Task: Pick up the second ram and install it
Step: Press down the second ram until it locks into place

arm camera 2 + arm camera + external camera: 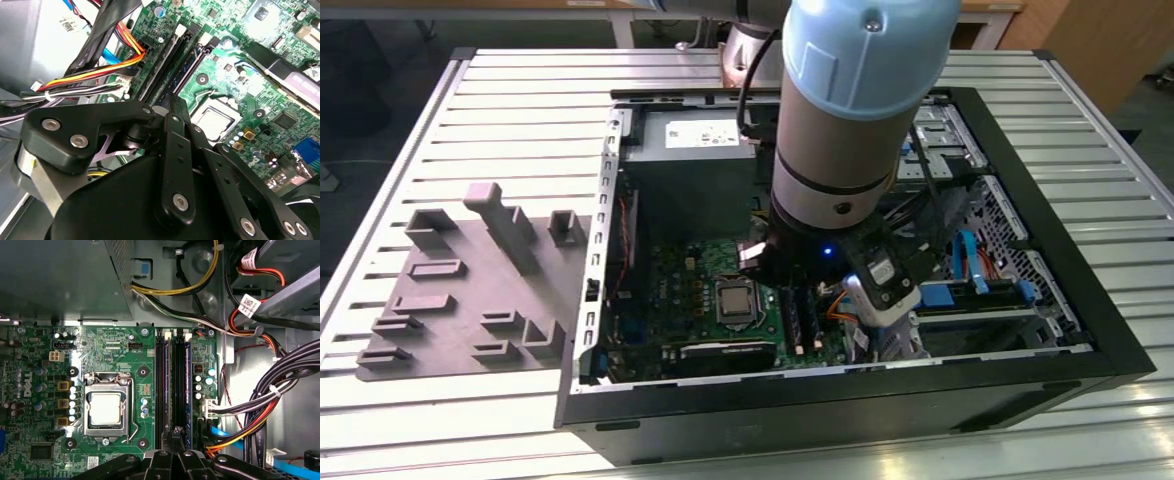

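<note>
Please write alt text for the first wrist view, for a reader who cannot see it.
The gripper hangs over the long black slots of a green board inside an open computer case. A metal processor socket sits beside the slots, and cable bundles run along the other side.

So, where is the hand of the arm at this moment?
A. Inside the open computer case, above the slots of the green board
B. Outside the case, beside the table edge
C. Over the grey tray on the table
A: the hand sits low inside the computer case, right over the long slots of the green board.
</note>
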Controlling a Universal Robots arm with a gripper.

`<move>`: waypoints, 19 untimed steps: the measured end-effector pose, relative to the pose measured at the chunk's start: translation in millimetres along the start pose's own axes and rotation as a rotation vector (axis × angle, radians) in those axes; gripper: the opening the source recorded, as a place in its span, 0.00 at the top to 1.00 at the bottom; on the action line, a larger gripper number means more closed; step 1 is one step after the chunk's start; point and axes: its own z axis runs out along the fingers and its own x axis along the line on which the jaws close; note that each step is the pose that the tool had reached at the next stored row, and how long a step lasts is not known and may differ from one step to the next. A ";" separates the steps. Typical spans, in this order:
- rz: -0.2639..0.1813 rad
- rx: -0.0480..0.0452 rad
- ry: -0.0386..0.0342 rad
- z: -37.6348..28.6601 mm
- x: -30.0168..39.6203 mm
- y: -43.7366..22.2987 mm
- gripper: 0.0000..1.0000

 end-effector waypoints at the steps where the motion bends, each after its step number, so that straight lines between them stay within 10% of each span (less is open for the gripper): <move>1: 0.000 0.0000 0.0000 0.1 0.0 -0.3 0.89; 19: 0.000 0.0000 0.0010 1.4 0.0 -7.7 0.89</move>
